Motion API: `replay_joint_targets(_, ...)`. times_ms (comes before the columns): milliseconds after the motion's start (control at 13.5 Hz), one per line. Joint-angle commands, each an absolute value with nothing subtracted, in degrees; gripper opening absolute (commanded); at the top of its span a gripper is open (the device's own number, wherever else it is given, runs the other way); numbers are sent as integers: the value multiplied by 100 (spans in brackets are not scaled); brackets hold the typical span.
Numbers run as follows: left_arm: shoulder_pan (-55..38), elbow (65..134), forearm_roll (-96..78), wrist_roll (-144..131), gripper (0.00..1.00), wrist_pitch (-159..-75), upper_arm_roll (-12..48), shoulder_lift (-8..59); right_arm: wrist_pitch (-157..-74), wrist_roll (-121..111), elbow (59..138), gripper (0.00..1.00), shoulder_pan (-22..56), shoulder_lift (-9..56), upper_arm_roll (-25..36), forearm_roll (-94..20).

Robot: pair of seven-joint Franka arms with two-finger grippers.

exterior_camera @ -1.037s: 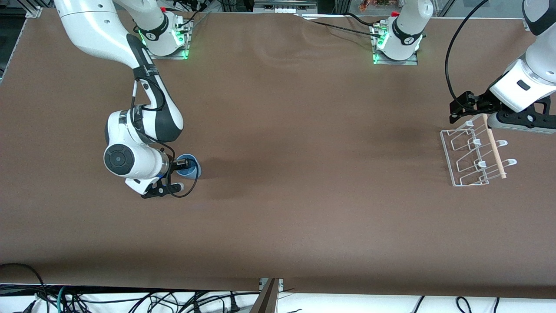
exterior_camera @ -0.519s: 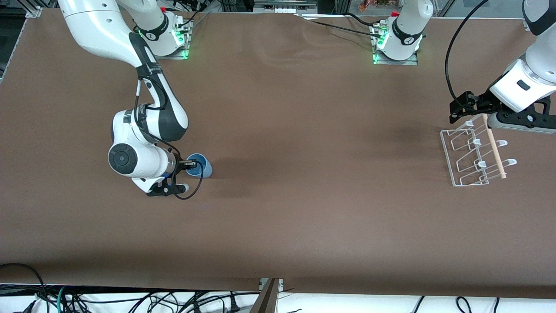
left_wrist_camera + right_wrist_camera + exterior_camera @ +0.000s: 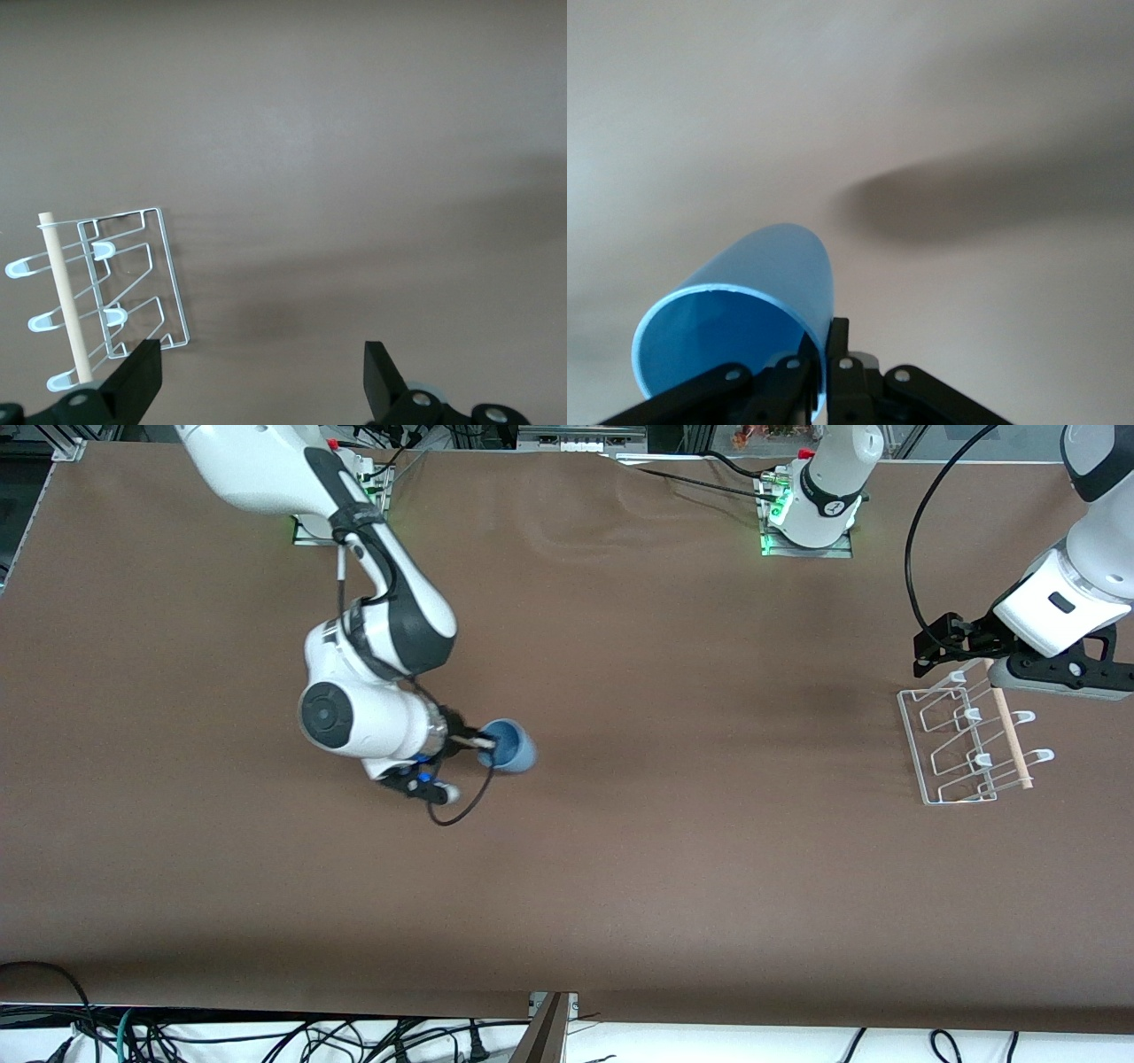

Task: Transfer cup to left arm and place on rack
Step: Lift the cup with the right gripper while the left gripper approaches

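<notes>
At center-left of the front frame we see the right gripper (image 3: 480, 741) pinching the cup's (image 3: 511, 746) rim, above the table (image 3: 673, 850); at far right, left gripper (image 3: 941, 646) gapes wide over the rack (image 3: 961, 744).

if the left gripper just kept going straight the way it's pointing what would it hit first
Probably the bare table. The open left gripper points down at it, just beside the rack; nothing else shows in its line, though depth is unclear.

The right gripper (image 3: 483, 740) has carried the cup (image 3: 511, 746) (rim-pinched) toward the table's middle.
</notes>
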State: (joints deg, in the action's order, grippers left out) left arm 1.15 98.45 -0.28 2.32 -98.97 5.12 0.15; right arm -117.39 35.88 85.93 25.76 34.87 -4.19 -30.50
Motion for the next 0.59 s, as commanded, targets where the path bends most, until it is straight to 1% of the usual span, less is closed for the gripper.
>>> replay_joint_targets(0,53,9782,-167,560,100,-9695,519,158,-11786,3753,8131,0,2549,3656,-685,-4329)
replay_joint_targets(222,-70,9782,-376,1561,100,-9703,527,535,-11839,3910,7955,0,2645,3665,-1054,-5122)
replay_joint_targets(370,-79,9782,-1007,2238,100,-9747,519,781,-11856,4523,7464,0,2934,3752,-1125,-5177)
replay_joint_targets(519,-271,9791,-1457,2748,100,-9974,527,861,-11856,4999,6850,0,3198,4015,-1125,-5185)
